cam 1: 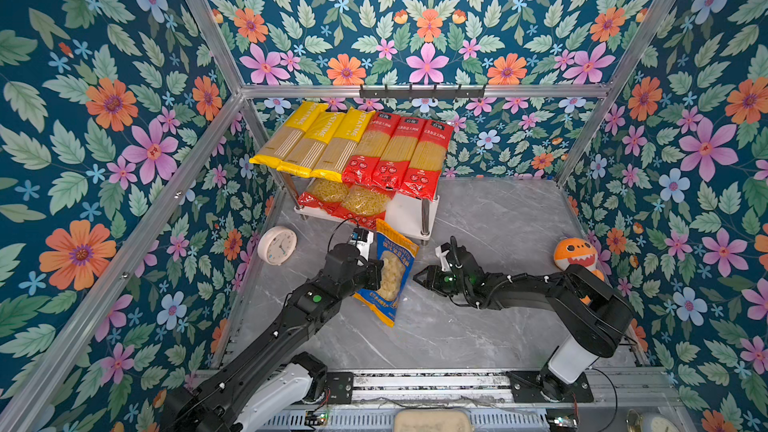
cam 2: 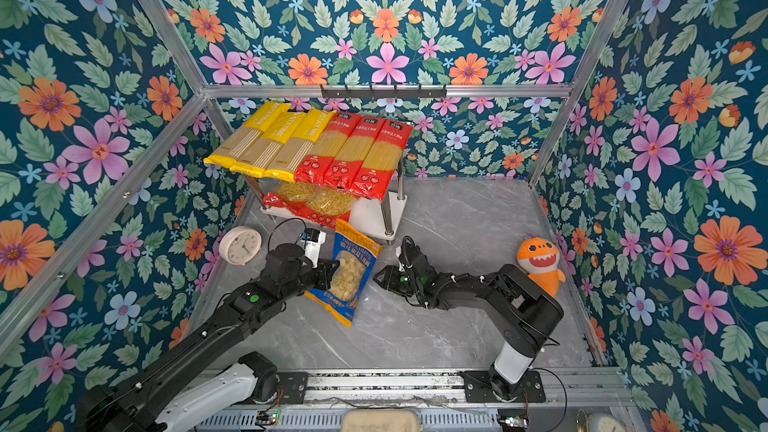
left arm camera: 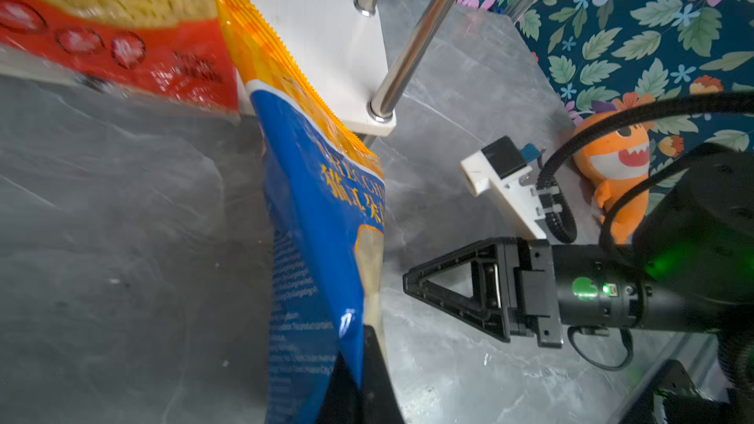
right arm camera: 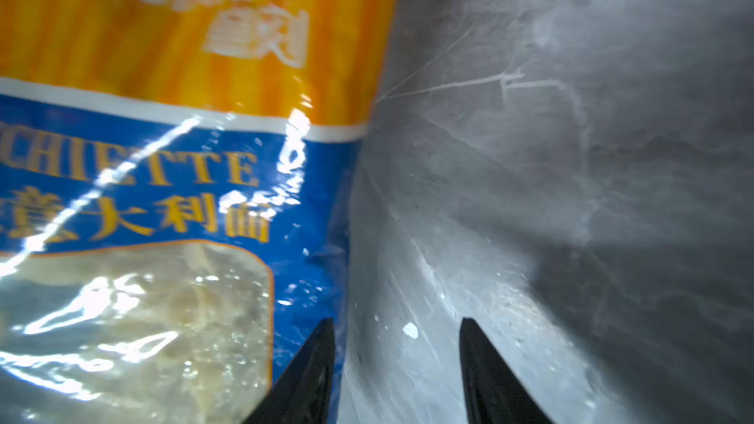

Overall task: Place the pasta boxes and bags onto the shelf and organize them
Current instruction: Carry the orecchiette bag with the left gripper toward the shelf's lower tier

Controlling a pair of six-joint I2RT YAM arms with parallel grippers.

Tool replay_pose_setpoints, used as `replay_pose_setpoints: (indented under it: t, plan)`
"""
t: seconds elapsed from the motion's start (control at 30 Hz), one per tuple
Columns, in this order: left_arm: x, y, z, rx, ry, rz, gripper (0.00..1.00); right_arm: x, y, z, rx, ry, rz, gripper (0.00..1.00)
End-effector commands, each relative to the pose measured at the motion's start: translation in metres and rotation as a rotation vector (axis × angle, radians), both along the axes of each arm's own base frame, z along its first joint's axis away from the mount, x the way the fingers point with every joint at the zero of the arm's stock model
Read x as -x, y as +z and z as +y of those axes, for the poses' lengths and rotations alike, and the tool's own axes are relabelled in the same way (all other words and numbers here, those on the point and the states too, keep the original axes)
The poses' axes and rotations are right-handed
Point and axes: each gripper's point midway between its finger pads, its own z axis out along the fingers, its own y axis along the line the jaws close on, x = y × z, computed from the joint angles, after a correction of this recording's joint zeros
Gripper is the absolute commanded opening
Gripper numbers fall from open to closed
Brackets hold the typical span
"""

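The blue-orange orecchiette bag (cam 1: pixel 392 276) (cam 2: pixel 351 276) stands tilted in front of the shelf (cam 1: pixel 409 211) (cam 2: pixel 370 211), its orange top near the lower board's front edge. My left gripper (cam 1: pixel 376 274) (left arm camera: pixel 359 344) is shut on the bag's (left arm camera: pixel 310 197) left side. My right gripper (cam 1: pixel 419 278) (right arm camera: pixel 395 322) is open just right of the bag (right arm camera: pixel 163 157), with only bare table between its fingers. Three yellow spaghetti packs (cam 1: pixel 309 141) and three long red packs (cam 1: pixel 399 153) lie on the top board. Two red short-pasta bags (cam 1: pixel 353 201) fill the left of the lower board.
A pale pink clock (cam 1: pixel 277 245) stands by the left wall. An orange shark plush (cam 1: pixel 575 255) sits by the right wall behind my right arm. A black hook rail (cam 1: pixel 422 91) hangs on the back frame above the shelf. The lower board's right part is bare.
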Motion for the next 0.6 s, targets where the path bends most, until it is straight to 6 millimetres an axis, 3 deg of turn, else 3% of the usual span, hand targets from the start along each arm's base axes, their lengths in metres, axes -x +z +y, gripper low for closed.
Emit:
replay_pose_setpoints:
  t: [0.0,0.3,0.47,0.5,0.57]
  plan:
    - [-0.013,0.038,0.002,0.008,0.016,-0.154,0.0,-0.004,0.005,0.003,-0.021,-0.007,-0.019,0.51]
    - [-0.038,0.083,0.005,0.009,0.078,-0.364,0.0,-0.004,0.004,0.002,-0.009,-0.01,-0.018,0.51]
    - [-0.058,0.097,-0.003,0.022,0.098,-0.426,0.0,-0.001,0.0,-0.004,0.027,-0.011,-0.018,0.51]
    - [-0.062,0.098,-0.005,0.023,0.101,-0.438,0.0,-0.002,0.011,-0.006,0.015,-0.016,-0.043,0.51]
    - [-0.07,0.1,-0.006,0.018,0.116,-0.459,0.0,-0.001,0.012,-0.009,0.026,-0.019,-0.051,0.51]
